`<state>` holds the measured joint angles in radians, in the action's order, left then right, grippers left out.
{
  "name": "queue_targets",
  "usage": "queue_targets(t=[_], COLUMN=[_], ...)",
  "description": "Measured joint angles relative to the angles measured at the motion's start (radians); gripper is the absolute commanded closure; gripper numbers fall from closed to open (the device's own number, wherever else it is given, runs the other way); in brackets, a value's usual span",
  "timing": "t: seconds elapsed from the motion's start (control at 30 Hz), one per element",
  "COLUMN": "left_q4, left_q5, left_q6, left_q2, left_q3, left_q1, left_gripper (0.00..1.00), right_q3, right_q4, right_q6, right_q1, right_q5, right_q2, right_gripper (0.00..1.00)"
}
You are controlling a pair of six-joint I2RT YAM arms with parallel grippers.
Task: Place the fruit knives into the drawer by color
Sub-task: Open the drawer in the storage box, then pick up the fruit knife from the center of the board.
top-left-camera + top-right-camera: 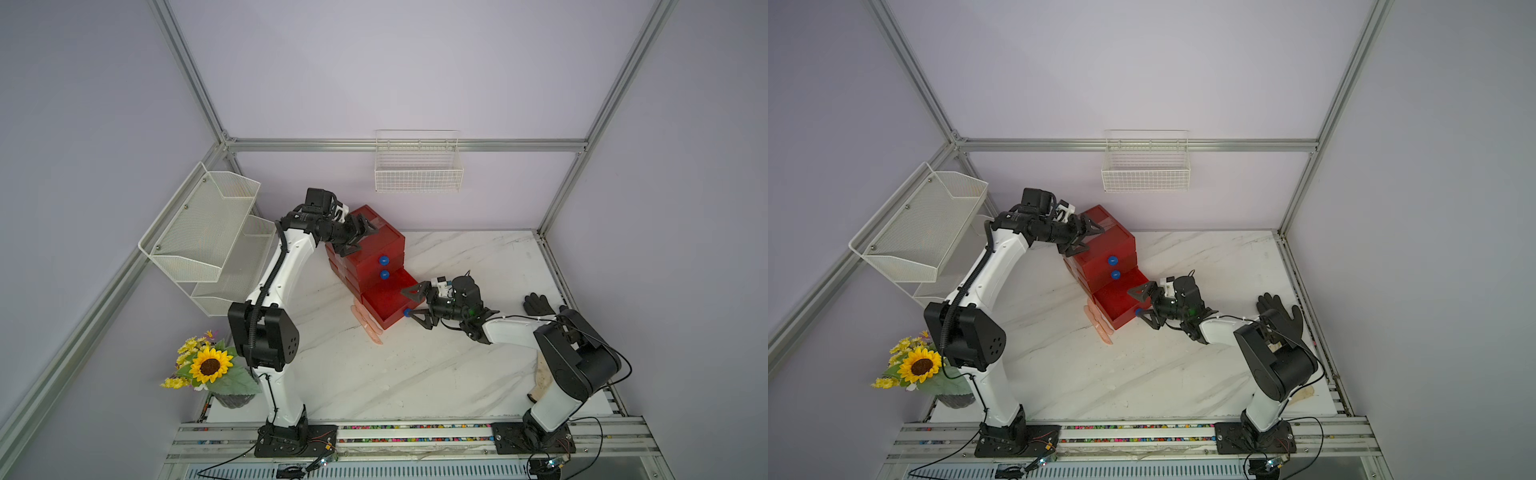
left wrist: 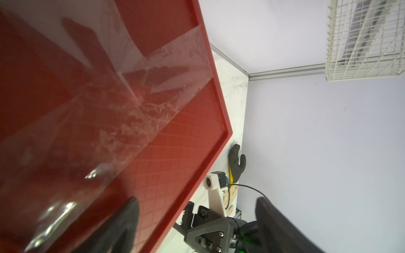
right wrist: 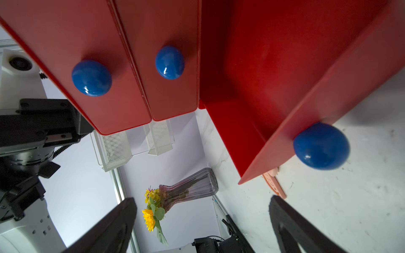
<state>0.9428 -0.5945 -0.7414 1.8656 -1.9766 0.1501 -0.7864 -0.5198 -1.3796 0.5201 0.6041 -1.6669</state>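
The red drawer chest (image 1: 374,249) (image 1: 1104,249) stands at the back of the marble table. Its bottom drawer (image 1: 388,299) (image 3: 263,76) is pulled out, and no knife shows inside it. Salmon-pink fruit knives (image 1: 368,324) (image 1: 1100,326) (image 3: 275,184) lie on the table beside the open drawer, partly hidden by it. My left gripper (image 1: 365,237) (image 2: 196,202) hovers open over the chest's taped lid (image 2: 131,98), holding nothing. My right gripper (image 1: 409,303) (image 3: 202,199) is open just in front of the bottom drawer's blue knob (image 1: 407,312) (image 3: 321,145).
A white wire basket (image 1: 417,166) hangs on the back wall. On the left are a white mesh rack (image 1: 208,237) and a sunflower vase (image 1: 210,365). A black glove (image 1: 538,303) lies at the table's right edge.
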Motion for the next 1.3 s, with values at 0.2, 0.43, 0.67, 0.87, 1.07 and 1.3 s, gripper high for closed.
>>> queue_targets(t=[0.2,0.43,0.67,0.87,1.07,1.3], left_q4=[0.104,0.203,0.160,-0.021,-0.236,-0.408], left_q5=[0.116,0.289,0.315,0.258,0.195,0.145], left_q6=[0.021,0.009,-0.019,-0.083,-0.162,-0.201], left_q2=[-0.179,-0.409,-0.504,-0.558,-0.563,-0.438], left_q3=[0.049,0.282,0.711,0.966,1.086,1.095], left_q1=[0.000,-0.001,-0.002,-0.002,0.008,0.035], left_gripper=[0.00,0.00,0.00,0.02,0.34,0.84], right_q3=[-0.094,-0.121,-0.111,-0.106,-0.106,-0.106], right_q4=[0.206,0.307,0.312,0.312,0.312,0.323], right_q6=[0.137,0.217,0.238,0.241,0.245,0.259], right_q1=[0.000,0.002,0.008,0.013,0.013,0.013], right_q5=[-0.044,-0.078,-0.090,-0.090,-0.087,-0.082], right_q2=[0.084,0.134,0.134,0.133,0.128,0.116], right_gripper=[0.03,0.03,0.03,0.03,0.03,0.03])
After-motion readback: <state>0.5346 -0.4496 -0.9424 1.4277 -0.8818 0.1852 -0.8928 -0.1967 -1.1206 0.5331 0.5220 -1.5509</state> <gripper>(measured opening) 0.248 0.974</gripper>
